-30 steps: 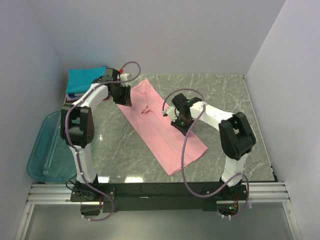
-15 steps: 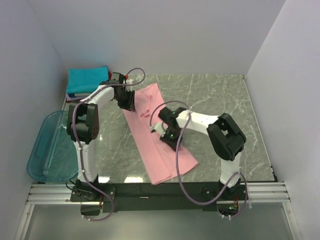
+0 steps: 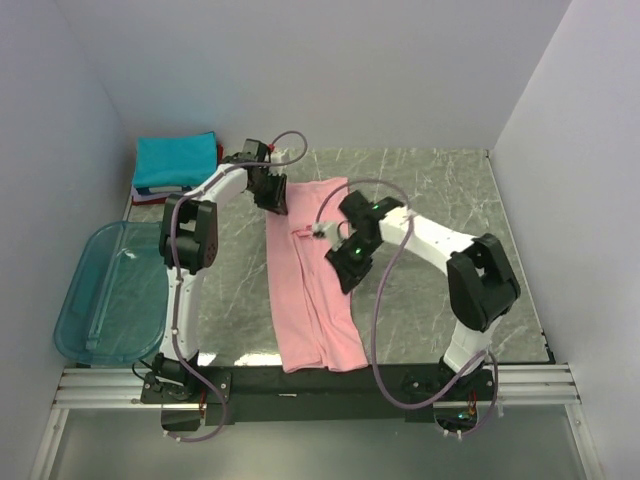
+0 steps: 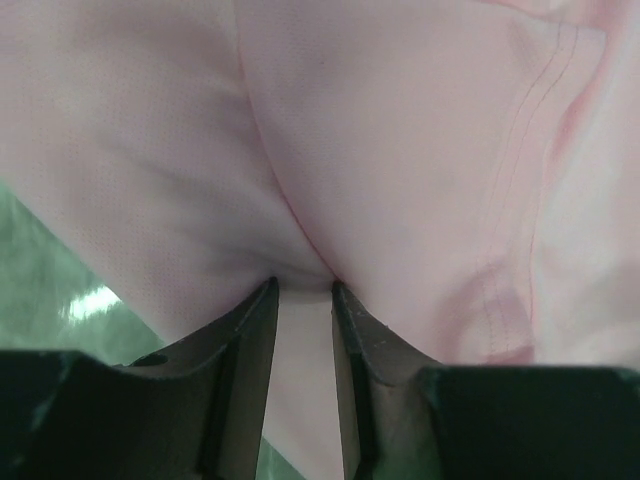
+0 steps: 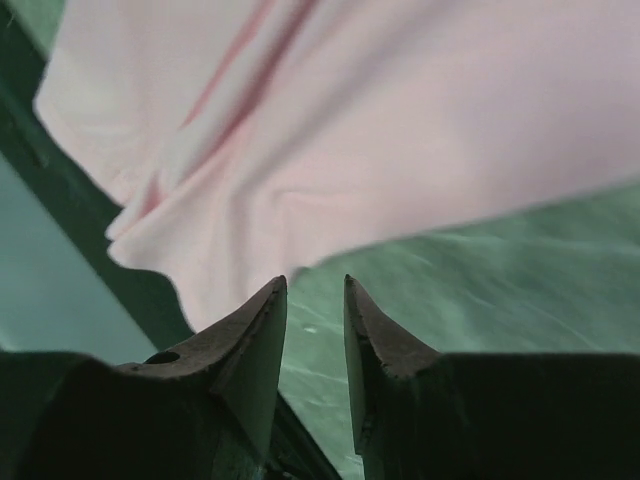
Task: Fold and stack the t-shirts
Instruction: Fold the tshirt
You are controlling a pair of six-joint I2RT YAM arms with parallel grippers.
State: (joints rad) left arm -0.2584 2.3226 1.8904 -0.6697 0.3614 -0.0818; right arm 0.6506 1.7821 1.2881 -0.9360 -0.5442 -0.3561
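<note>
Pinching the far end of the soft, floppy pink shirt, my left gripper was part open. The shirt lay mid table. My right gripper was part open too, but it held no cloth. Corners seemed best to grab.

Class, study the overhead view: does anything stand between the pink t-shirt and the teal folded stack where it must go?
No loose object does. Only the left pincer, part open on the far end of the pink t-shirt, and its arm cross that marble strip. The blue bin sits left, off the path.
</note>
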